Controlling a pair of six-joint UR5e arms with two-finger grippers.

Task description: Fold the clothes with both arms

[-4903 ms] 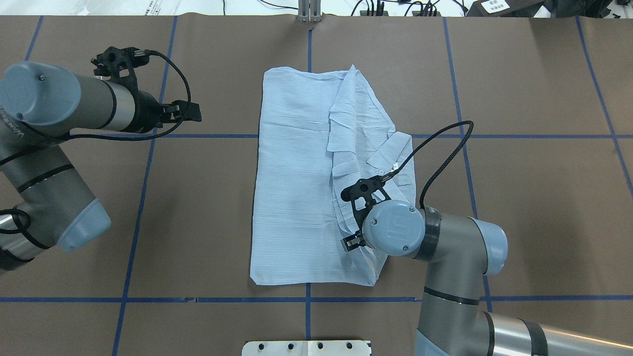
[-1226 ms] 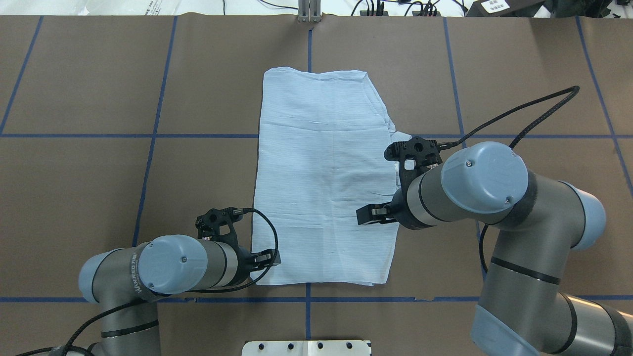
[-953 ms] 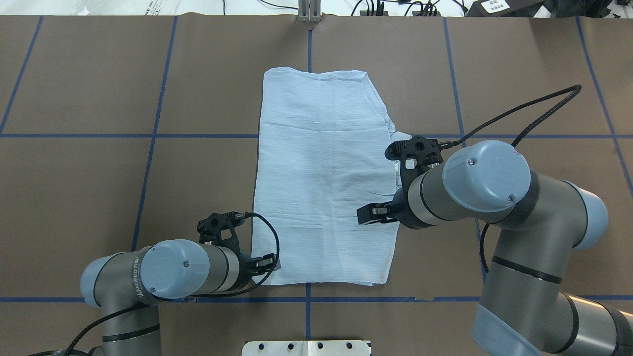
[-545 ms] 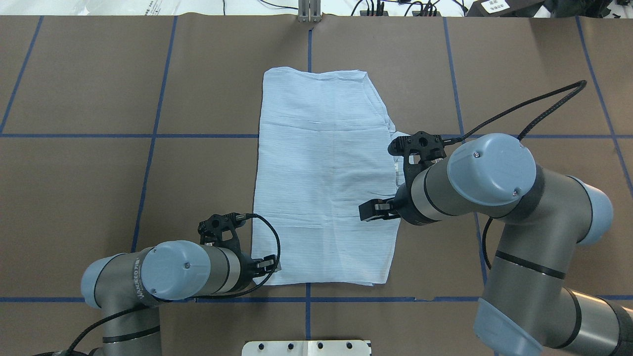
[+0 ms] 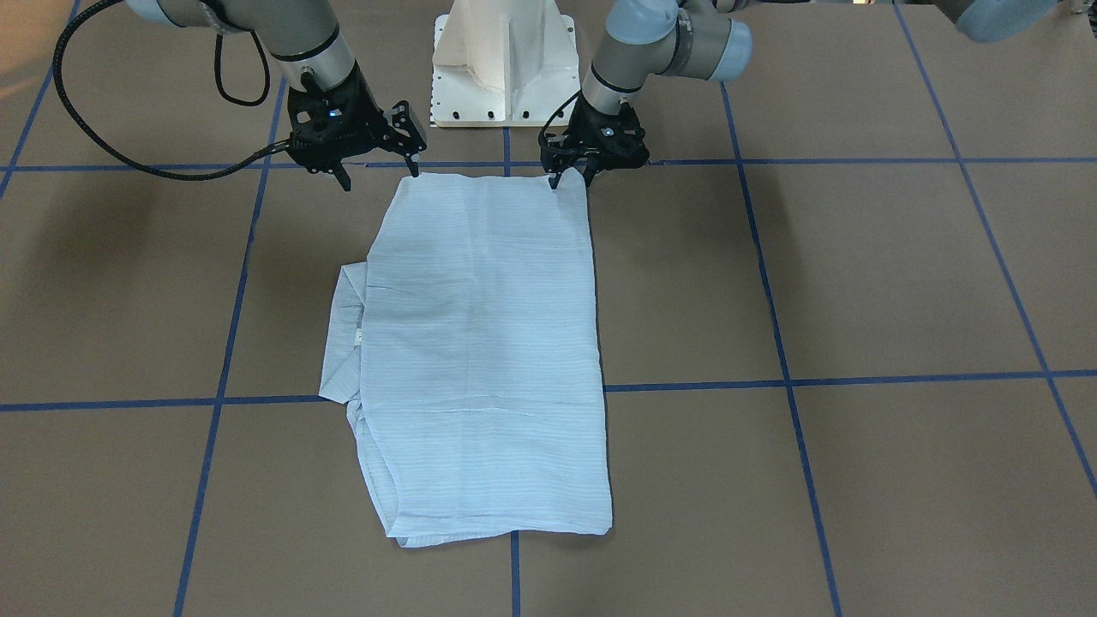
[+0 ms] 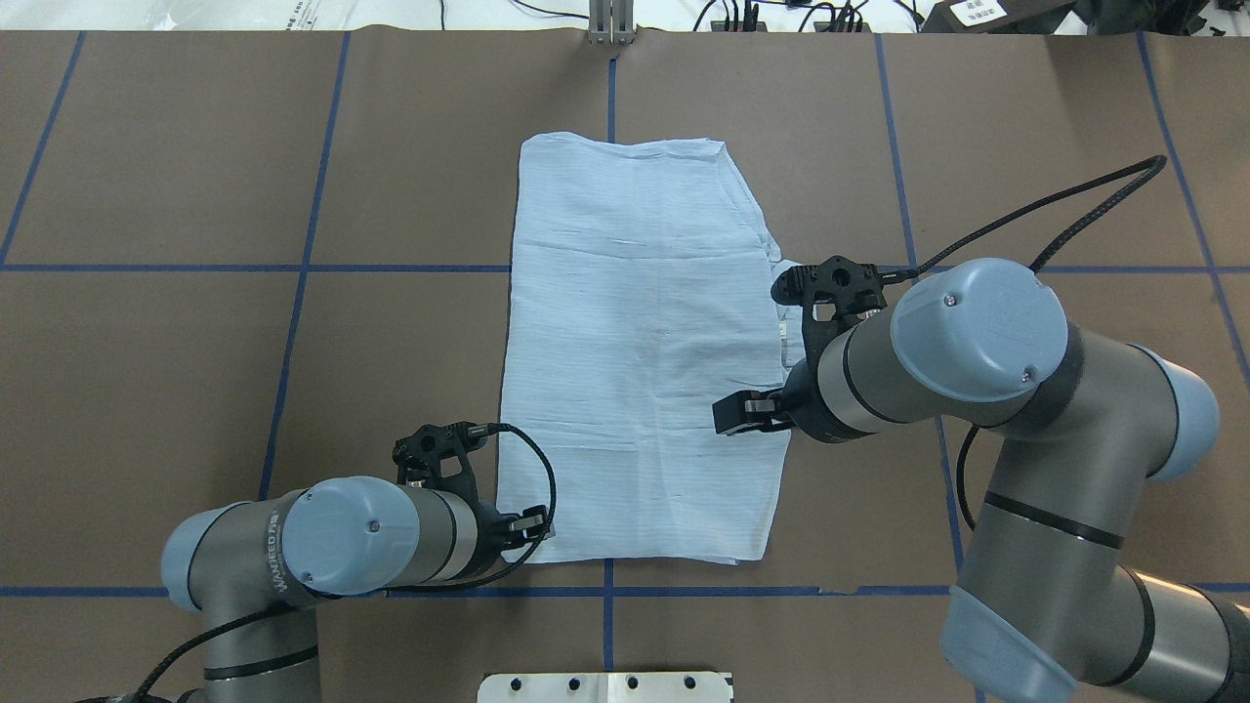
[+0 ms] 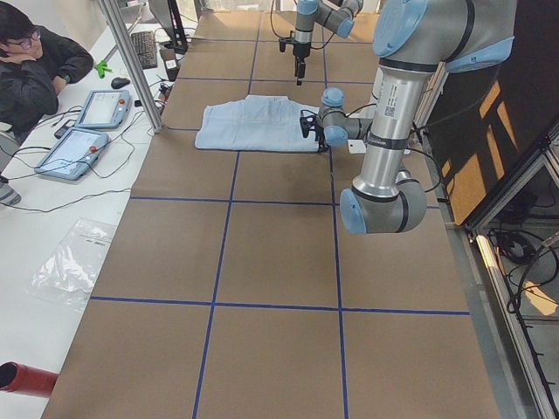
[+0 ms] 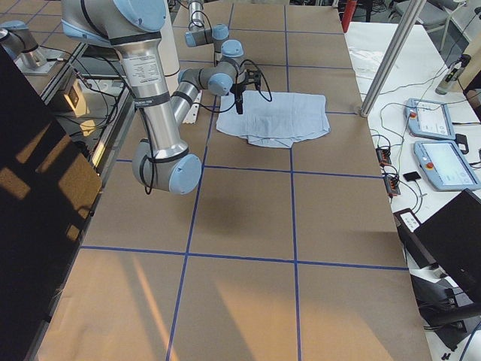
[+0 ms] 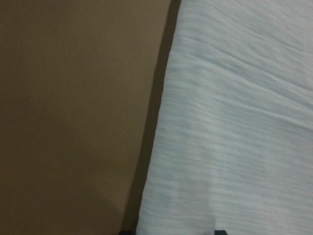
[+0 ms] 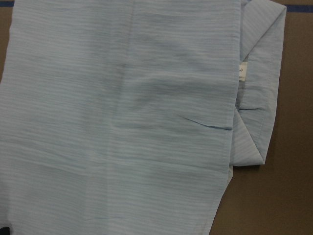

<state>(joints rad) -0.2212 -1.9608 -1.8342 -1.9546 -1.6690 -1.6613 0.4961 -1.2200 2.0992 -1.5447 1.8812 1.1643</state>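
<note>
The light-blue striped shirt (image 6: 635, 361) lies flat on the table, folded into a long rectangle. It also shows in the front view (image 5: 480, 343). Its collar and white neck tag (image 10: 241, 71) stick out at the robot's right edge. My left gripper (image 6: 535, 527) is down at the shirt's near left corner (image 5: 572, 177), jaws a little apart astride the edge (image 9: 161, 147). My right gripper (image 6: 732, 415) is open and empty, raised over the near right part of the shirt (image 5: 377, 167).
The white pedestal base (image 5: 506, 60) stands just behind the shirt's near edge. Blue tape lines (image 6: 293, 268) cross the brown table. An operator (image 7: 35, 61) and teach pendants (image 7: 74, 153) are beyond the table's far edge.
Since 4.9 s ago the shirt's loose right flap has gone flat and my left arm has come from the far left to the near left corner. Lately the right gripper drifts slightly right.
</note>
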